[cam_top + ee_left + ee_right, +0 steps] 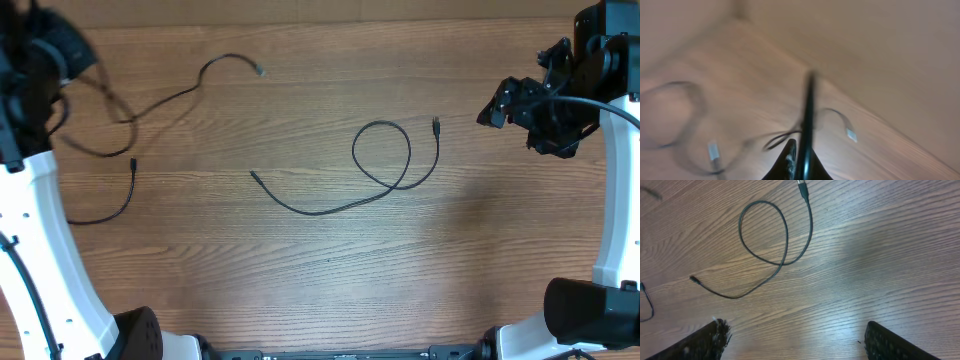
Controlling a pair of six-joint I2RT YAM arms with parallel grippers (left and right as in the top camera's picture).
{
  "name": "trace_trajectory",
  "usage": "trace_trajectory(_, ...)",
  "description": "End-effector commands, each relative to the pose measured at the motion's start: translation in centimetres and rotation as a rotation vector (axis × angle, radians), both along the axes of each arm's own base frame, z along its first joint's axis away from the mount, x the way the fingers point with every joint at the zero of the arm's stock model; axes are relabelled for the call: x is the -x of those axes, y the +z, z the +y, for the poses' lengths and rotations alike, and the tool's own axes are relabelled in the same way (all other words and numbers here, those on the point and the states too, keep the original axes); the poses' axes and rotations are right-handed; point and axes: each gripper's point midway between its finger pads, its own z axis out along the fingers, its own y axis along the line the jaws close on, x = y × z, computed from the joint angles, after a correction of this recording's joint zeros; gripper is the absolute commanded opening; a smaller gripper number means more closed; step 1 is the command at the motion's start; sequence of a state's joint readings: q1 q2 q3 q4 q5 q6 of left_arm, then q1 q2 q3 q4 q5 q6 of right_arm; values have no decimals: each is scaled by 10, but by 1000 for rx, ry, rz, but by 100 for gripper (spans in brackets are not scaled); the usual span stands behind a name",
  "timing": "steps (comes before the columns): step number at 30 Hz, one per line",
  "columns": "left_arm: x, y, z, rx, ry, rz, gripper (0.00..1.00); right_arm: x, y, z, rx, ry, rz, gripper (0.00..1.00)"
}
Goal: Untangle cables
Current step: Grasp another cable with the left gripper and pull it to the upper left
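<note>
Wood-grain worktop (320,300) fills the overhead view edge to edge, warm brown grain running left to right. In the left wrist view, badly blurred, a plain pale tan backdrop rises past its far edge.

Centre stage lies the looped cable (396,188) (781,264), flat on the wood: one round loop, one tail trailing left, one tail curling up to a plug on the right.

Left of the looped cable, a long cord (205,72) snakes from its plug toward the upper-left corner and the left hand (45,60) (799,167). That hand is pressed together. Its wrist view shows a thin black line rising straight out from between its fingers, so it is pinching the long cord, as far as the blur allows.

Lower down, also left of the looped cable, a curved cord (130,192) bends down from its plug and slips under the white left arm (40,240). The arm hides its other end, and whether it joins the long cord I cannot tell.

Right of the looped cable and well apart, the right hand (500,103) (795,330) hangs spread wide over bare wood, on the white right arm (612,200).

Count: two arms, two hands, one looped cable, two cord runs on the left, and four plug ends showing from overhead.
</note>
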State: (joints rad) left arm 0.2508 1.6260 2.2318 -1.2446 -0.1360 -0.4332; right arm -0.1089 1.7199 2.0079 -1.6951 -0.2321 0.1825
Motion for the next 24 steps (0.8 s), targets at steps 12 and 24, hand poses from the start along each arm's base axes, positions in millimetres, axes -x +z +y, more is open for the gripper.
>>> trace_trajectory(12, 123, 7, 164, -46, 728, -7, 4, 0, 6, 1, -1, 11, -22, 85)
trace_trajectory(24, 74, -42, 156, 138, 575, 58, 4, 0, 6, 1, -2, 11, -22, 85)
